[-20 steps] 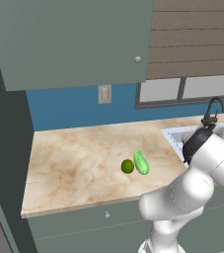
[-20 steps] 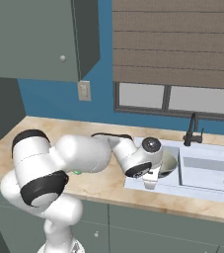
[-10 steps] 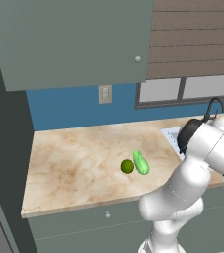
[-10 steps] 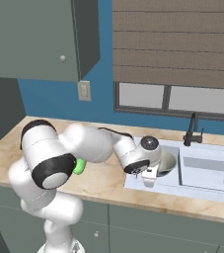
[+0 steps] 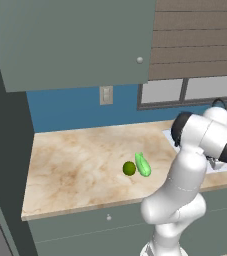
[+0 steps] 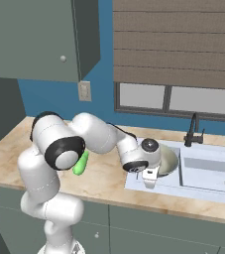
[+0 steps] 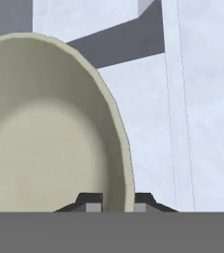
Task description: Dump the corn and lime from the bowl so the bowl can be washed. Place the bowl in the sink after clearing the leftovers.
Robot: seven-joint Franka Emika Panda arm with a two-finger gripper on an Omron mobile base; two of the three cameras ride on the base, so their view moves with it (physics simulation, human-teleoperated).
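Observation:
The grey-beige bowl [image 6: 167, 159] hangs tilted over the pale ledge at the left of the sink [image 6: 209, 171], holding nothing. In the hand view the bowl [image 7: 49, 128] shows its bare inside, and its pale rim runs down between my two fingertips. My gripper [image 7: 116, 203] is shut on that rim, and it [image 6: 150, 178] points down at the bowl's near edge. The light-green corn [image 5: 143, 164] and the dark lime [image 5: 129, 168] lie side by side on the counter left of the arm. The corn [image 6: 81, 162] peeks out from behind my arm.
A black curved faucet [image 6: 192, 130] stands behind the basin. The marble counter [image 5: 75, 165] stretches left to a dark wall. A grey cabinet [image 5: 75, 40] hangs overhead, and a window with blinds [image 6: 178, 54] sits behind the sink.
The arm's elbow and shoulder links have swung across both base views. The gripper and bowl stay at the sink's left ledge. Corn and lime have not moved.

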